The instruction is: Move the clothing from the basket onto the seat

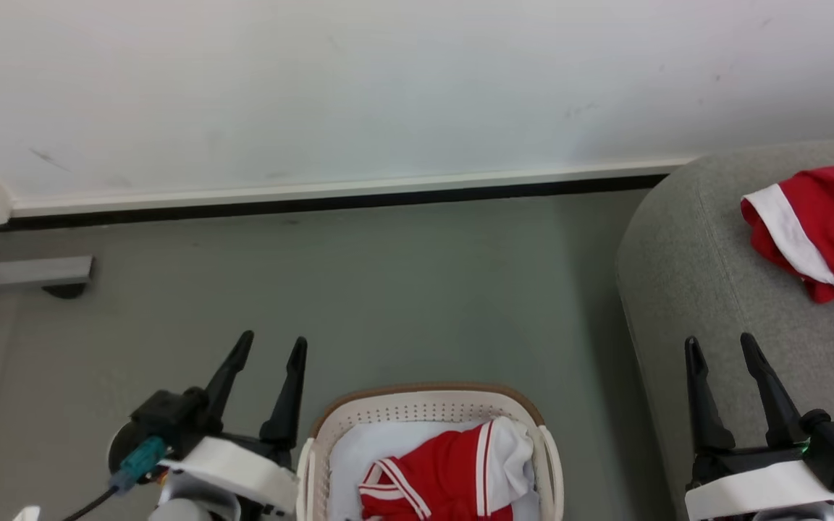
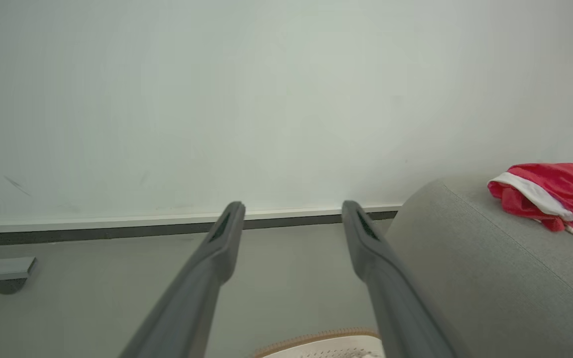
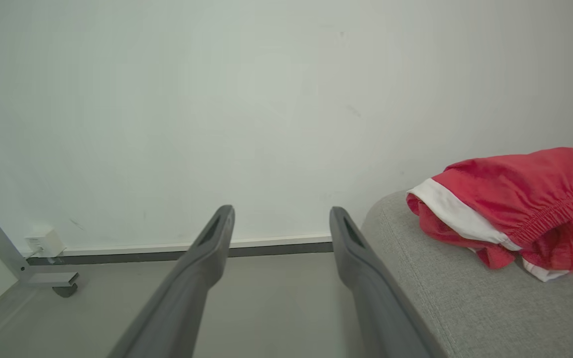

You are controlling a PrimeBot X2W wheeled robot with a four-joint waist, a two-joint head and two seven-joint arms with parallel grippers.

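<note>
A red garment with white stripes [image 1: 446, 474] lies in the cream basket [image 1: 428, 405] at the bottom centre, on top of a plain white cloth [image 1: 366, 452]. Another red garment with a white band [image 1: 822, 231] [image 2: 550, 201] [image 3: 515, 206] rests on the grey sofa [image 1: 685, 260] [image 2: 465, 258] [image 3: 465, 298] at the right. My left gripper [image 1: 272, 346] [image 2: 291, 211] is open over the floor, just left of the basket. My right gripper [image 1: 719, 346] [image 3: 280, 215] is open above the sofa's left edge. Neither holds anything.
A white wall with a white and black skirting [image 1: 330, 199] runs behind. A grey metal foot with a caster [image 1: 40, 275] [image 3: 52, 281] stands at the far left, and a white box [image 3: 45, 242] sits by the wall. Grey floor [image 1: 402, 289] lies between basket and wall.
</note>
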